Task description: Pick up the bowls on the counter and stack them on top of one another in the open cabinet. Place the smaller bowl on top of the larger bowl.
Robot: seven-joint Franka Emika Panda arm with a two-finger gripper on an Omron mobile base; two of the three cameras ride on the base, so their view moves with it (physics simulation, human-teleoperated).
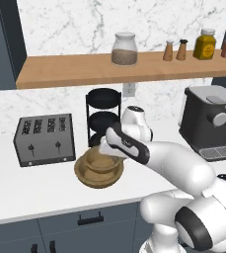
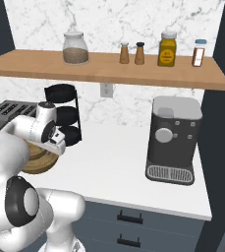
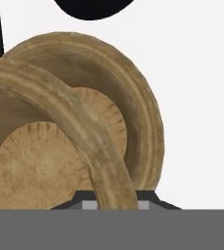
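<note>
The larger bowl [image 1: 98, 177] sits on the white counter [image 1: 30, 192] in front of the black stand; the arm partly hides this larger bowl [image 2: 35, 165] in the right base view. My gripper [image 1: 108, 147] is shut on the right rim of the smaller bowl [image 1: 100, 160], which hangs just over the larger one. In the hand view the smaller bowl's rim [image 3: 84, 132] runs between my fingertips [image 3: 143, 202], with the larger bowl [image 3: 138, 102] behind it. I cannot tell whether the two bowls touch. The open cabinet [image 1: 85, 71] runs along the wall above.
A toaster [image 1: 45, 138] stands left of the bowls and a black three-tier stand [image 1: 103, 116] just behind them. A coffee machine [image 1: 208, 123] is at the right. On the shelf stand a glass jar [image 1: 124, 49] and several spice bottles [image 1: 203, 45]; its left half is bare.
</note>
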